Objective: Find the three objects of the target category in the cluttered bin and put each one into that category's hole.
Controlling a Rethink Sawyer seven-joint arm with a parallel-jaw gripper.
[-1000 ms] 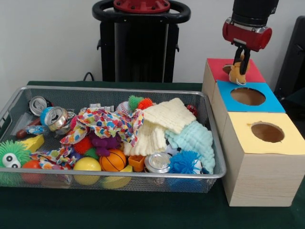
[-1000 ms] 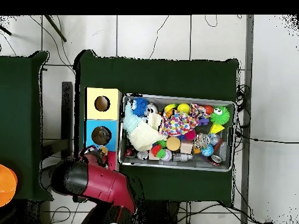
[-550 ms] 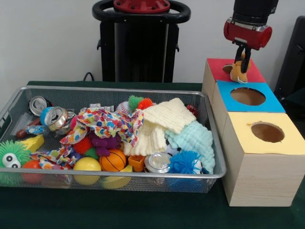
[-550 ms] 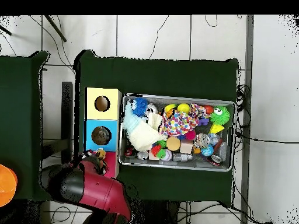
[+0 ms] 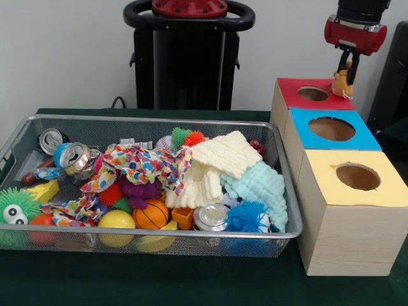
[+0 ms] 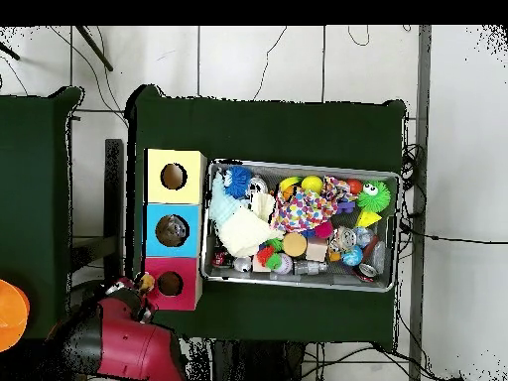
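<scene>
My gripper [image 5: 347, 71] hangs high at the right, shut on a small tan and orange plush toy [image 5: 343, 85]. The toy dangles over the far right corner of the red box [image 5: 299, 102], past its round hole [image 5: 313, 94]. From overhead the toy [image 6: 148, 282] sits just off the red box's [image 6: 185, 296] outer edge, with the gripper [image 6: 142, 288] beside it. The blue box [image 5: 357, 137] and yellow box [image 5: 331, 191] stand in a row with the red one. The wire bin [image 5: 153, 118] is full of mixed clutter.
The bin holds a floral cloth [image 5: 143, 162], a cream cloth [image 5: 220, 159], a teal cloth [image 5: 264, 185], cans [image 5: 75, 156], balls [image 5: 151, 214] and spiky toys [image 5: 247, 217]. An orange object [image 6: 10, 316] lies on the side table.
The gripper has carried the plush toy up and to the right in the front view, off the red box's hole, which is now uncovered. The bin's contents have not moved.
</scene>
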